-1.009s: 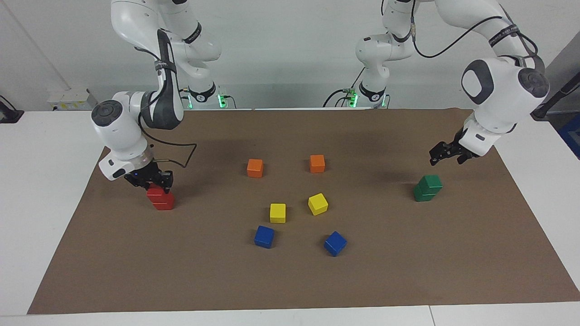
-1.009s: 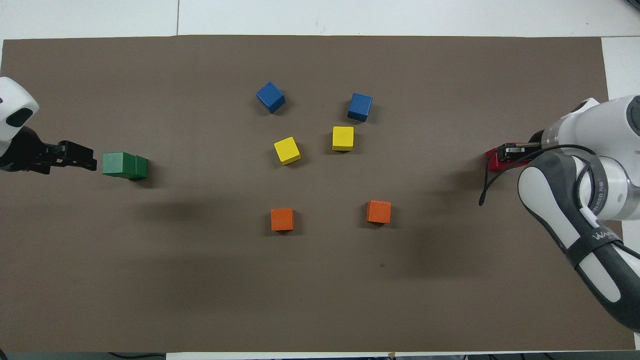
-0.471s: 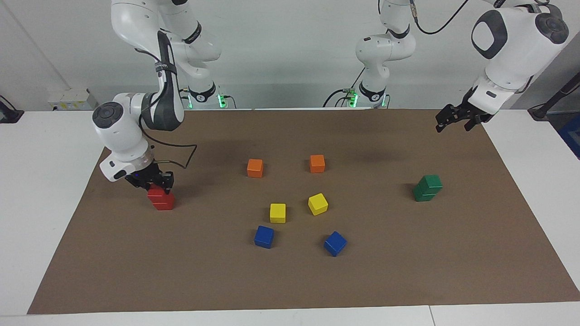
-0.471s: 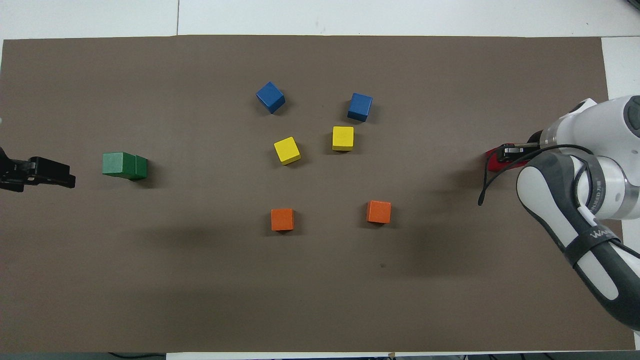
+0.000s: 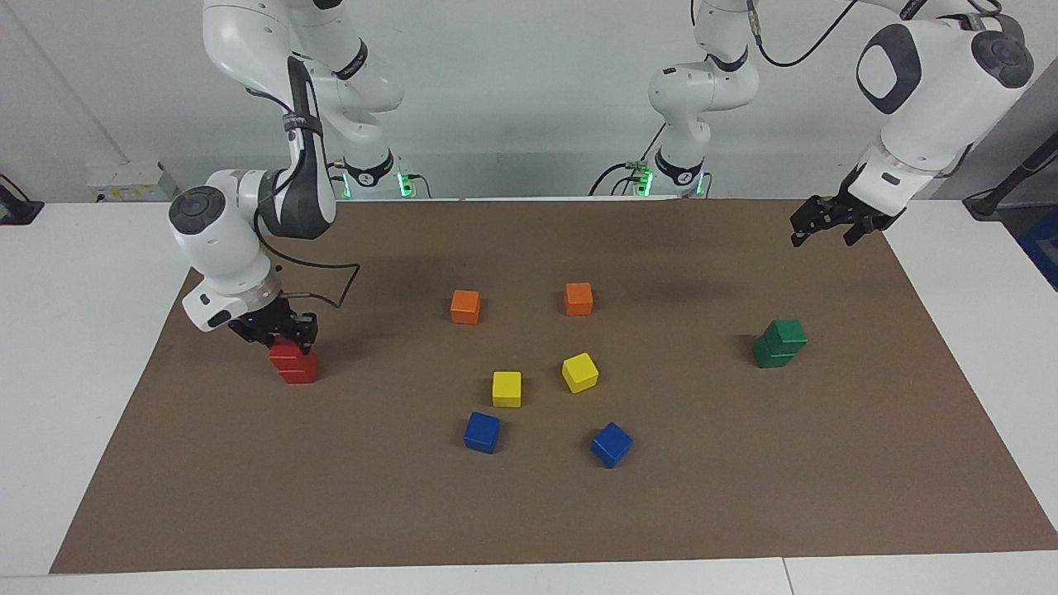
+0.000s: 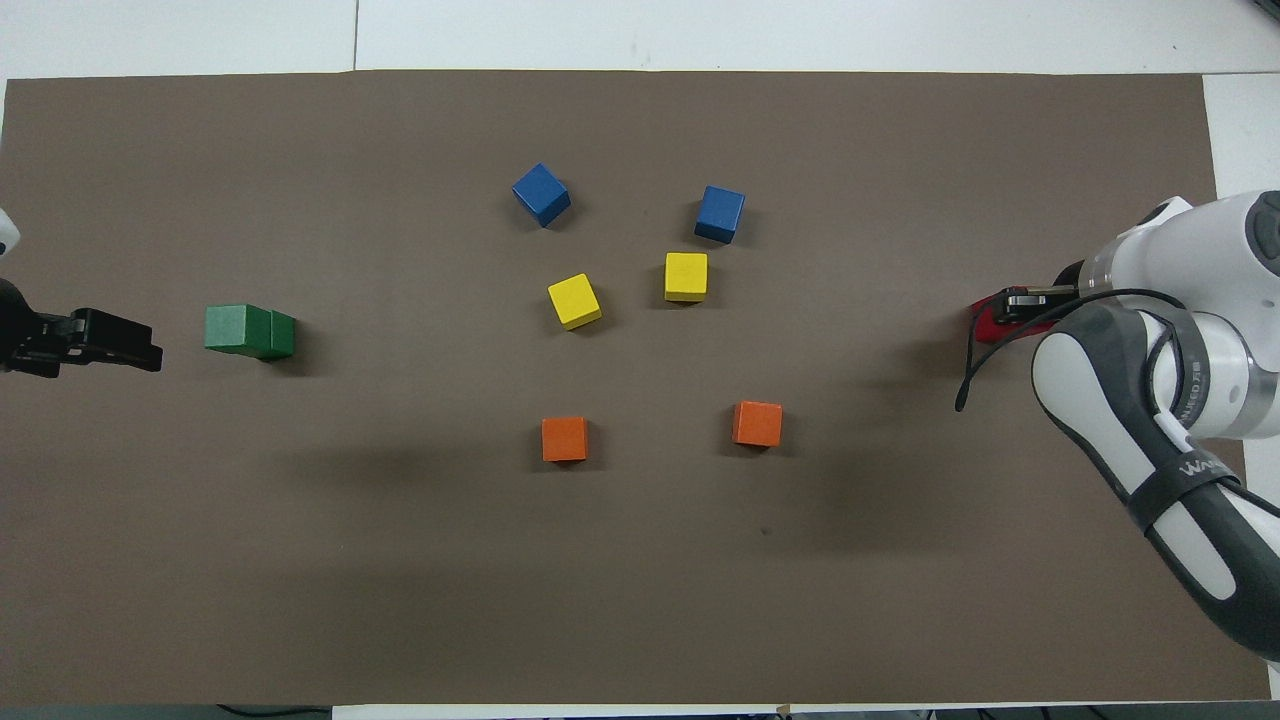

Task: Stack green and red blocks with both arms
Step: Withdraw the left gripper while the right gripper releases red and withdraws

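Observation:
Two red blocks (image 5: 291, 364) stand stacked toward the right arm's end of the mat; in the overhead view only a sliver of the red stack (image 6: 988, 326) shows under the arm. My right gripper (image 5: 279, 334) sits low on the top red block, also in the overhead view (image 6: 1022, 304). Two green blocks (image 5: 779, 343) stand stacked toward the left arm's end, the top one slightly offset; the green stack shows in the overhead view (image 6: 247, 331) too. My left gripper (image 5: 821, 234) is open and empty, raised over the mat's edge beside the green stack (image 6: 125, 342).
Two orange cubes (image 5: 465, 307) (image 5: 579, 298), two yellow cubes (image 5: 507, 388) (image 5: 579, 372) and two blue cubes (image 5: 482, 431) (image 5: 611, 444) lie in the middle of the brown mat (image 5: 744, 496). White table surrounds the mat.
My left gripper has risen and drawn away from the green stack toward the robots' end. My right gripper has stayed on the red stack. No block has moved.

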{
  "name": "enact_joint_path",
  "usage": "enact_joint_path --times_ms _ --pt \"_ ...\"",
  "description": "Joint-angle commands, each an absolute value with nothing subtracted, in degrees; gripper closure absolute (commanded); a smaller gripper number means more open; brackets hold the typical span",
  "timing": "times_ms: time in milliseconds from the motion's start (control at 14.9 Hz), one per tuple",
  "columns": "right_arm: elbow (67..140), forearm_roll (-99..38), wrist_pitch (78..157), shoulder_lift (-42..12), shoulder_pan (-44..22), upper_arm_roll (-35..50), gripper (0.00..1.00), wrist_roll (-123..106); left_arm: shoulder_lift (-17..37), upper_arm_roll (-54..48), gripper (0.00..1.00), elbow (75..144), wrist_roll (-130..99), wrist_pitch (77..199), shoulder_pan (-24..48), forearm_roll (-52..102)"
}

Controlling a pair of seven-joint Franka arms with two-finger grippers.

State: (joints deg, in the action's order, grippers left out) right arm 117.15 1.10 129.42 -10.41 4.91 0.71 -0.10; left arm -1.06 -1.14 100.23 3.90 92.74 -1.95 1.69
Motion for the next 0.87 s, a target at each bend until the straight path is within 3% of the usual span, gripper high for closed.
enact_joint_path --times_ms 0,538,807 --pt "117.1 -0.2 130.5 -10.8 5.4 1.1 0.0 -0.8 0.1 0.1 0.0 99.1 2.5 94.1 -0.2 1.1" --pt "116.5 -0.2 130.3 -10.9 5.8 1.1 0.0 -0.9 -0.8 0.1 0.0 100.5 2.5 92.8 -0.5 1.1" --pt "112.8 -0.2 125.6 -10.1 5.3 1.6 0.0 0.4 -1.3 -0.1 0.0 99.7 2.6 93.3 -0.1 1.1"
